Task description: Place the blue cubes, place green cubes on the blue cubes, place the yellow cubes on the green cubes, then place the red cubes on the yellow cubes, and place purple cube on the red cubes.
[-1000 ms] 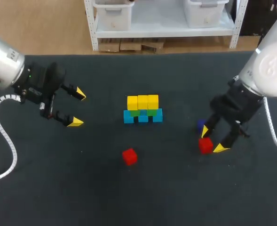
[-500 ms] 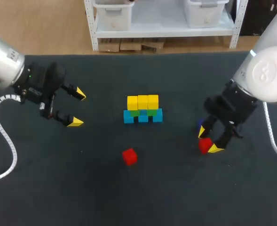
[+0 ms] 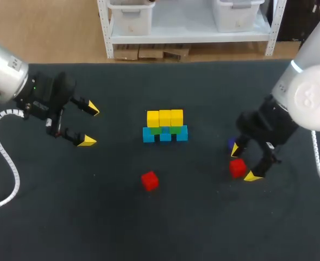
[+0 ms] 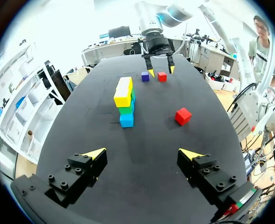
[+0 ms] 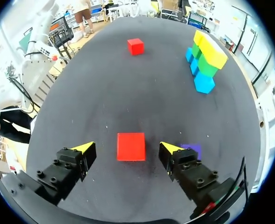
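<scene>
Right gripper astride a red cube, fingers wide, nothing gripped yet.

Head view: the right gripper (image 3: 243, 162) stands open around the red cube (image 3: 237, 168), with the purple cube (image 3: 232, 143) half hidden just beside one finger. The stack (image 3: 165, 127) of blue, green and yellow rows sits mid-table with the second red cube (image 3: 149, 180) lying loose near it, and the left gripper (image 3: 89, 125) hangs wide and empty, well apart. Left wrist view: the stack looks straight. Right wrist view: the red cube lies between the fingers with a gap on each side, though how low the tips sit is hard to judge. On closing, a finger could nudge the purple cube. An off-centre pinch could also twist the red cube, so that it lands crooked on the yellow row.
</scene>
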Controlling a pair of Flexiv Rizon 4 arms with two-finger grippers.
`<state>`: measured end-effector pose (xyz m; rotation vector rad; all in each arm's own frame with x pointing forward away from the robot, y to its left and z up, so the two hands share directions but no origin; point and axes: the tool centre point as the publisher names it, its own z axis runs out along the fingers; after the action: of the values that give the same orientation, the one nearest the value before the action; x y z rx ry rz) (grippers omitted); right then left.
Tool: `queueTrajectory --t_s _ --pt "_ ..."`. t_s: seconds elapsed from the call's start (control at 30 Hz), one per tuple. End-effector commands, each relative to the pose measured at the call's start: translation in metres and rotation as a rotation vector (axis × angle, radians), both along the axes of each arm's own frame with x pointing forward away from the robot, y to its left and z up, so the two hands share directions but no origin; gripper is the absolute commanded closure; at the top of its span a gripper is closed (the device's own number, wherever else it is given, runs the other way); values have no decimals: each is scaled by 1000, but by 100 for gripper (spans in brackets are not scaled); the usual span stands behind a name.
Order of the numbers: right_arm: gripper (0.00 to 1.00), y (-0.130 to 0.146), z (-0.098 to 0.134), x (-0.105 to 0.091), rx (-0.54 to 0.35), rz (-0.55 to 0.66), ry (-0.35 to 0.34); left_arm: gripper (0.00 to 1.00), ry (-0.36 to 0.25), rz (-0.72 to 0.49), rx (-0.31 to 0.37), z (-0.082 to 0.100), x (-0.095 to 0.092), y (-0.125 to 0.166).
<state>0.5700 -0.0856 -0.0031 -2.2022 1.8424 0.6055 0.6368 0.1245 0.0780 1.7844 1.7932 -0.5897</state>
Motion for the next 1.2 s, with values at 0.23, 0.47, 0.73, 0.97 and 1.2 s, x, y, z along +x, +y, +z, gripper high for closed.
queueTrajectory --t_s 0.23,0.47,0.73,0.97,1.2 --pt "22 -3 -1 3 -6 -4 -7 0 -6 -1 -5 -1 -1 1" --pt "42 2 -1 2 4 -2 -3 0 -6 -1 -5 -1 -1 1" --pt "100 3 -1 2 9 -3 -5 0 -6 -1 -5 -1 -1 1" --pt "100 8 15 8 12 -13 -23 0 -6 -1 -5 -1 -1 1" --pt "100 27 51 38 33 -168 -28 0 -6 -1 -5 -1 -1 1"
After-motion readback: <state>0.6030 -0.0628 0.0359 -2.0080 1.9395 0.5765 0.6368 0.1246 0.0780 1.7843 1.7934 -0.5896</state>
